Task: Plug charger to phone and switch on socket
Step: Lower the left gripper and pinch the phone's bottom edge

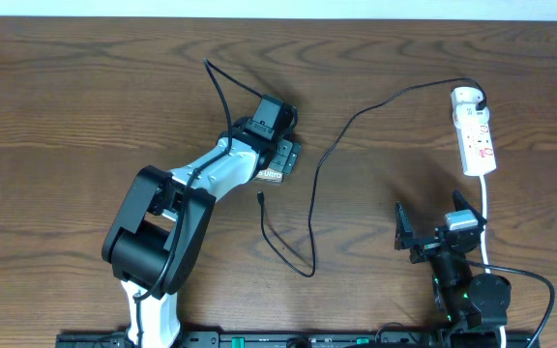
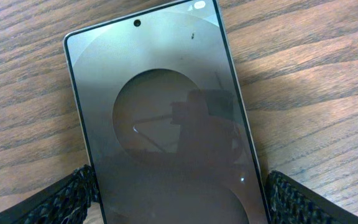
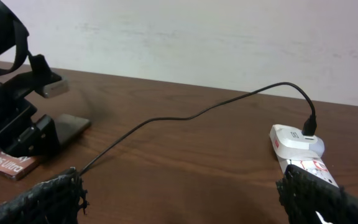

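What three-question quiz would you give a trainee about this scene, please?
1. True or false: the charger's plug tip is already in the phone.
2. Which gripper straddles the phone? A) left B) right C) neither
3. Fill in: the white adapter sits on one end of the ___.

Key:
1. False; it lies loose on the table.
2. A; the left gripper has a finger at each side of the phone, while the right gripper hangs open away from it.
3. socket.
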`<act>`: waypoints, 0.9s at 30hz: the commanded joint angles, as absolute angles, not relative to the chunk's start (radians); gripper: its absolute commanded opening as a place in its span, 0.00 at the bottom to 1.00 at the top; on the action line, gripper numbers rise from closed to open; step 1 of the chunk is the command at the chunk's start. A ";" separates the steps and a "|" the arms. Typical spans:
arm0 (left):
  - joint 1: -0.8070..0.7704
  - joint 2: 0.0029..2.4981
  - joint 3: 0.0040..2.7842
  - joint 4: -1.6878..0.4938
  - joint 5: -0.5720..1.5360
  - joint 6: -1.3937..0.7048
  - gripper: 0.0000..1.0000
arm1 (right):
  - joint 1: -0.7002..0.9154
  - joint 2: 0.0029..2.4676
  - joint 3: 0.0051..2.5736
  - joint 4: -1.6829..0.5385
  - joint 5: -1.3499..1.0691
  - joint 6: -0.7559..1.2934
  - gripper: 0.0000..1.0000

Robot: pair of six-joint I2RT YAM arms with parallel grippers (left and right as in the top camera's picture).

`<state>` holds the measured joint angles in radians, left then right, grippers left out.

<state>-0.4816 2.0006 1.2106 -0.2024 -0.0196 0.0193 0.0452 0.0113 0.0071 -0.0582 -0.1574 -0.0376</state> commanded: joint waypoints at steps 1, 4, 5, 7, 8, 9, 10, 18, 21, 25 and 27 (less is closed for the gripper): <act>-0.481 2.025 1.225 -0.223 -0.046 0.006 0.87 | 0.040 0.006 0.006 -0.061 -0.156 -0.039 0.99; -0.481 2.050 1.225 -0.235 -0.046 -0.005 0.87 | 0.040 0.006 0.005 -0.061 -0.156 -0.039 0.99; -0.481 2.054 1.225 -0.239 -0.046 -0.005 0.87 | 0.040 0.006 0.005 -0.061 -0.156 -0.039 0.99; -0.481 2.063 1.225 -0.252 -0.046 -0.005 0.87 | 0.040 0.006 0.005 -0.061 -0.156 -0.039 0.99; -0.481 2.072 1.225 -0.274 -0.046 -0.005 0.87 | 0.040 0.006 0.005 -0.061 -0.156 -0.039 0.99; -0.481 2.075 1.225 -0.281 -0.046 -0.005 0.88 | 0.040 0.006 0.006 -0.061 -0.156 -0.039 0.99; -0.481 2.077 1.225 -0.290 -0.046 -0.005 0.87 | 0.040 0.006 0.005 -0.061 -0.156 -0.039 0.99; -0.481 2.079 1.225 -0.339 -0.046 -0.005 0.84 | 0.040 0.006 0.005 -0.061 -0.156 -0.039 0.99; -0.481 2.079 1.225 -0.344 -0.046 -0.005 0.80 | 0.040 0.006 0.005 -0.061 -0.156 -0.039 0.99; -0.481 2.079 1.225 -0.350 -0.046 -0.005 0.74 | 0.040 0.006 0.006 -0.061 -0.156 -0.039 0.99; -0.481 2.079 1.225 -0.354 -0.047 -0.005 0.74 | 0.040 0.006 0.006 -0.061 -0.156 -0.039 0.99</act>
<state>-0.4831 2.0197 1.2602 -0.3149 -0.0498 -0.0029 0.0452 0.0113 0.0067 -0.0582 -0.1574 -0.0372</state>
